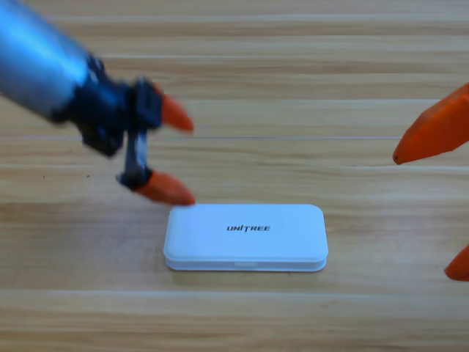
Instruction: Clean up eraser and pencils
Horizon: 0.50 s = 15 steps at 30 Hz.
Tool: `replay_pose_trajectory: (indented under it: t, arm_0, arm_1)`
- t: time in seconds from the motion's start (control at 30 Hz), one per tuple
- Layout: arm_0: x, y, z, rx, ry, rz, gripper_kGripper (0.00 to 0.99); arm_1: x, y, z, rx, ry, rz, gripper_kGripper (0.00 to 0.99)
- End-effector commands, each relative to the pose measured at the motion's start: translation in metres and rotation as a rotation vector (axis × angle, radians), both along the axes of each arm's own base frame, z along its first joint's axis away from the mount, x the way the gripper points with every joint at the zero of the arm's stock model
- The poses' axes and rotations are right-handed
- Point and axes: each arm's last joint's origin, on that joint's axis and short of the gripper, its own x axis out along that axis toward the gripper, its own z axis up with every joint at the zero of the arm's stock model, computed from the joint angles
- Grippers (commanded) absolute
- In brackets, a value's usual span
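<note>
1. A flat white plastic case (245, 237) with rounded corners lies closed on the pale wooden table (242, 44), its smooth lid printed with dark lettering.
2. The eraser and pencils cannot be seen anywhere on the tabletop; whether they lie inside the shut case cannot be told.
3. The left gripper (178, 155), black-bodied on a shiny grey cylindrical arm, hangs near the case's upper left corner. Its 2 tapered orange jaws are spread wide and hold nothing; the lower tip seems to meet the case's corner, but whether it touches cannot be told.
4. The right gripper (429, 213) sits at the picture's right edge, well apart from the case. Only 2 smooth orange jaw tips show, 1 above the other, spread with a wide gap and nothing between them.
5. The table's planks show fine lengthwise grain.
</note>
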Motion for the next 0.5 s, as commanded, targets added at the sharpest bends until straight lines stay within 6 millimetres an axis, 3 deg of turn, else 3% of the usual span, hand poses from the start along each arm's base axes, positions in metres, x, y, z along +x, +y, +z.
replay_pose_trajectory:
  t: [0.03,0.3,0.5]
  arm_0:
    - [-0.051,-0.022,0.042,-0.062,-0.04,-0.13,0.99]
    - [-0.087,-0.066,0.058,-0.095,-0.071,-0.231,0.99]
    - [-0.098,-0.078,0.056,-0.093,-0.055,-0.269,0.99]
  arm_1:
    - [-0.002,0.007,-0.009,-0.012,0.028,0.029,0.931]
    - [-0.001,0.008,-0.01,-0.016,0.031,0.029,0.931]
    - [-0.001,0.008,-0.011,-0.018,0.033,0.029,0.931]
